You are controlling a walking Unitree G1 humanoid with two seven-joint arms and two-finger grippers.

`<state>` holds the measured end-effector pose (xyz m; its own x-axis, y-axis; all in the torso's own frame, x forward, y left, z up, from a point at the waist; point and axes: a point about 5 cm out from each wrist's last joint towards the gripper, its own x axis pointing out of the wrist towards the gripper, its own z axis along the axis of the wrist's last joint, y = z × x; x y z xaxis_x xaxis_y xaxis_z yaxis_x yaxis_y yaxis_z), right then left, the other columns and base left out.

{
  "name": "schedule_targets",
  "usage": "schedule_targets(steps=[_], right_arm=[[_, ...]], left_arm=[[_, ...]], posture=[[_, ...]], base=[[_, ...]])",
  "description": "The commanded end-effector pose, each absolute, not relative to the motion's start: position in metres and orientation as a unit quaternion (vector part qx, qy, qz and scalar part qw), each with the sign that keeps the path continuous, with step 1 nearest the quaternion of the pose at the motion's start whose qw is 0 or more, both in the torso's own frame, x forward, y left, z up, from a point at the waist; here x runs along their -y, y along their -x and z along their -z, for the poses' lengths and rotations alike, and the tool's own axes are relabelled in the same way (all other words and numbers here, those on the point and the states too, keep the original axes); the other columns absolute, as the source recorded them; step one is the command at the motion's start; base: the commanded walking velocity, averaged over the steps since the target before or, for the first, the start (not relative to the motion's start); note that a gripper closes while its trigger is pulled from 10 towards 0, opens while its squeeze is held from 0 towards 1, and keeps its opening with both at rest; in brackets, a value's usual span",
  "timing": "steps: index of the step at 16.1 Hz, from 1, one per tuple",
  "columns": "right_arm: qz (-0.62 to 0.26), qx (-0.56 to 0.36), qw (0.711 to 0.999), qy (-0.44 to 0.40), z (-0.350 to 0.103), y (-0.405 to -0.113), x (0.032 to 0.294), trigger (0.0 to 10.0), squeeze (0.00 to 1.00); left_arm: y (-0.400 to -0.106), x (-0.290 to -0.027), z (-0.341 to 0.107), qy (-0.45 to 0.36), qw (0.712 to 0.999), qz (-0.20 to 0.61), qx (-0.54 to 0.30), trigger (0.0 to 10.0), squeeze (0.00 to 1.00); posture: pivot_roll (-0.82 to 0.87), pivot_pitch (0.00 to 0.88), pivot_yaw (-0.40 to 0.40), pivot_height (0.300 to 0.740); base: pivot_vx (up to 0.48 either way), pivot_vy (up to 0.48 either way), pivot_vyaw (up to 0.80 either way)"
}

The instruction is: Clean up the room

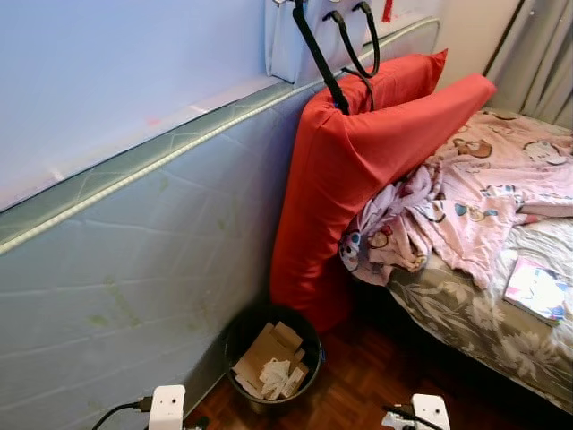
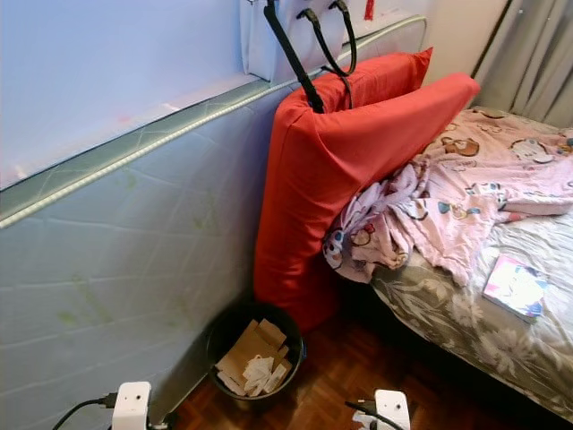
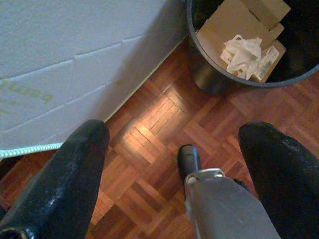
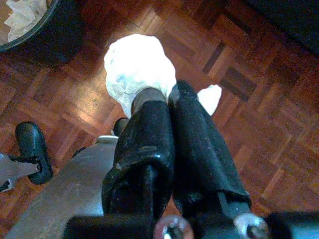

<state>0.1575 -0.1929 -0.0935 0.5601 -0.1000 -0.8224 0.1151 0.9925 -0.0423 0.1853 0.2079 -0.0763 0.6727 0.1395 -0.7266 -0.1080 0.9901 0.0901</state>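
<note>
White tissue wad (image 4: 135,67) in right claw (image 4: 167,97), near bin (image 1: 273,356).

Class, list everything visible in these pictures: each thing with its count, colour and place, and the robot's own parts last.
Waste bin: one, black, on the parquet floor beside the upright mattress, holding cardboard and crumpled paper.
Mattress: one, grey-green, standing on edge against the wall.
Folded pad: one, red, leaning at the head of the bed.
Blanket: one, pink, patterned, rumpled on the bed.
Book: one, pale and colourful, on the bed.
Bag straps: black, hanging above the folded pad.
Crumpled tissue: one, white, in the right pincer.
Left pincer: fingers apart, above the floor.
Right pincer: closed on the tissue.
</note>
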Motion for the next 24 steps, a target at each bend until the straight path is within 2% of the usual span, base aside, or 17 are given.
schedule_targets(steps=[1, 11, 21, 24], right_arm=[[0.058, -0.46, 0.886, -0.007, 0.092, -0.1611, 0.1929, 10.0, 0.0], [0.059, -0.46, 0.886, -0.009, 0.0919, -0.1615, 0.1925, 10.0, 0.0], [0.061, -0.454, 0.889, -0.017, 0.0904, -0.1652, 0.1913, 10.0, 0.0], [0.06, -0.454, 0.889, -0.018, 0.0903, -0.1657, 0.1907, 10.0, 0.0]], left_arm=[[-0.1779, -0.2078, 0.0802, -0.018, 0.909, -0.066, -0.412, 10.0, 0.0], [-0.1802, -0.2067, 0.0793, -0.015, 0.91, -0.068, -0.409, 10.0, 0.0], [-0.1807, -0.2039, 0.0797, -0.013, 0.909, -0.067, -0.41, 10.0, 0.0], [-0.1804, -0.2035, 0.0799, -0.008, 0.909, -0.065, -0.411, 10.0, 0.0]], posture=[[0.0, 0.0, -0.043, 0.74], [0.0, 0.0, -0.047, 0.74], [0.0, 0.0, -0.047, 0.74], [0.0, 0.0, -0.047, 0.74]], base=[[0.0, 0.0, 0.8], [0.0, 0.0, 0.8], [0.0, 0.0, 0.0], [0.27, 0.0, 0.0]])
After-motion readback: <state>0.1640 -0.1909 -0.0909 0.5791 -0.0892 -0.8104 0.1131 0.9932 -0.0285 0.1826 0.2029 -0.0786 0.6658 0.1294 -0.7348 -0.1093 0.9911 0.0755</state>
